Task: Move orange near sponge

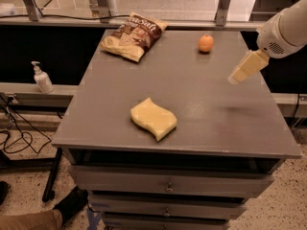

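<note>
The orange (206,43) sits on the grey table top (192,99) near its far right edge. The pale yellow sponge (153,118) with wavy edges lies flat toward the front middle of the table. My gripper (240,72) comes in from the right on a white arm, above the table's right side. It is in front of and to the right of the orange, apart from it, and holds nothing I can see. The sponge is far to its left and nearer the front.
A brown and cream crisp bag (133,35) lies at the far left of the table. A soap dispenser bottle (42,77) stands on a ledge to the left. Drawers (168,186) sit under the table top. A person's leg and shoe (53,211) show at bottom left.
</note>
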Robot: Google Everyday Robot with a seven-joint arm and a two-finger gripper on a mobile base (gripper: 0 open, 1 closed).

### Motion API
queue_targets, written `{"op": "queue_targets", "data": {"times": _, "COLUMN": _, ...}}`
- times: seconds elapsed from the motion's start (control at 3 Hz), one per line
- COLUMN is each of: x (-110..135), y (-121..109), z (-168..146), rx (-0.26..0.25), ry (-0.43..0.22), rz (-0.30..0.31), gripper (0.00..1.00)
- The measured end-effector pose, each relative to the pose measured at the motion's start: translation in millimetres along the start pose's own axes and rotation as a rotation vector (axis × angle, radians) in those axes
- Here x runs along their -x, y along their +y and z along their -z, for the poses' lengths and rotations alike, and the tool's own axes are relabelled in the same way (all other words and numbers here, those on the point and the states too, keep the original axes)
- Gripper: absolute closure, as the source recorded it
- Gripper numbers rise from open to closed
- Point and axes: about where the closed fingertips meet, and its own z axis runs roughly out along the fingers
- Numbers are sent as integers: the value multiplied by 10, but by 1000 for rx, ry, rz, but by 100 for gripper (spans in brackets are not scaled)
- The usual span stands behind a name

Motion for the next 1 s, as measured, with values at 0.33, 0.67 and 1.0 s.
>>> {"op": "queue_targets", "data": {"times": 0.33, "x": 15, "y": -113, "z": -189, "rx": -29, "ry": -58, "rz": -82, "gripper": 0}}
{"op": "queue_targets", "data": {"times": 0.67, "x": 40, "y": -386, "z": -472, "rx": -72, "ry": -171, "rz": -209, "gripper": 0}}
{"op": "queue_targets", "data": {"times": 1.0, "x": 76, "y": -676, "z": -683, "rx": -98, "ry": -293, "rz": -315, "gripper": 0}}
